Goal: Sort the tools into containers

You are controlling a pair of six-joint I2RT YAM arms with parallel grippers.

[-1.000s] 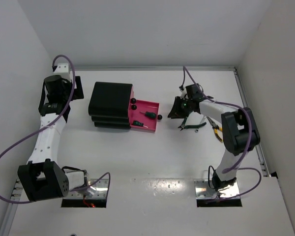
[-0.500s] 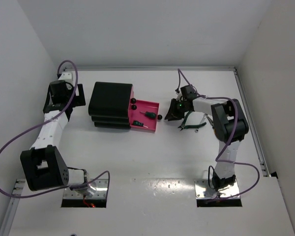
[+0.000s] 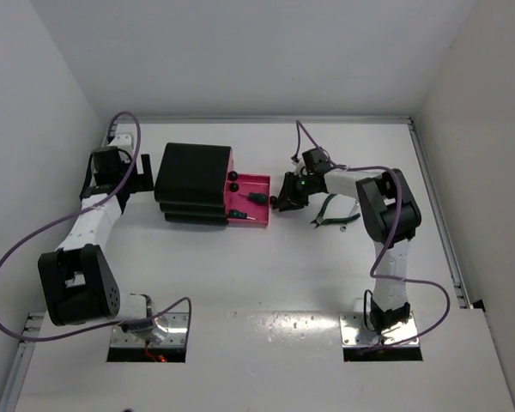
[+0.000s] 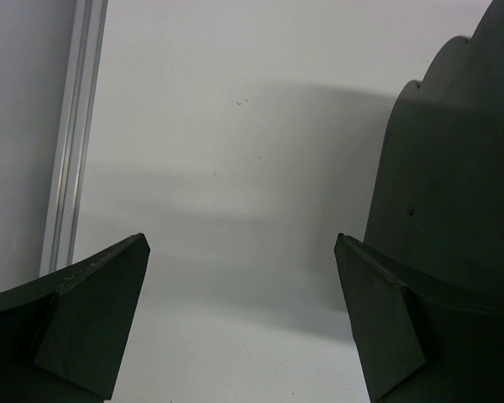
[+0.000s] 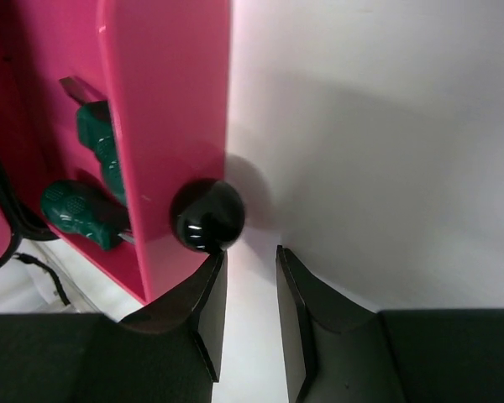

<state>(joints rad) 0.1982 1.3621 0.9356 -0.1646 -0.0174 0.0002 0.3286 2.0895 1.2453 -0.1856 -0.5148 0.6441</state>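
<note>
Looking from above, you see the open pink drawer (image 3: 259, 196) sticking out of the black chest (image 3: 193, 182), two green-handled tools (image 3: 257, 198) inside. Your right gripper (image 3: 285, 196) sits at its knob (image 3: 274, 204); green pliers (image 3: 333, 211) lie on the table (image 3: 266, 275) behind it. Your left gripper (image 3: 142, 172) is beside the chest's left side. Left wrist: fingers spread wide over bare table, holding nothing. Right wrist: fingers nearly together, just below the knob (image 5: 207, 216), not gripping it.

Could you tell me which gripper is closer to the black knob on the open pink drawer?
Right. The right gripper sits right beside the knob; the left gripper is beyond the chest.
</note>
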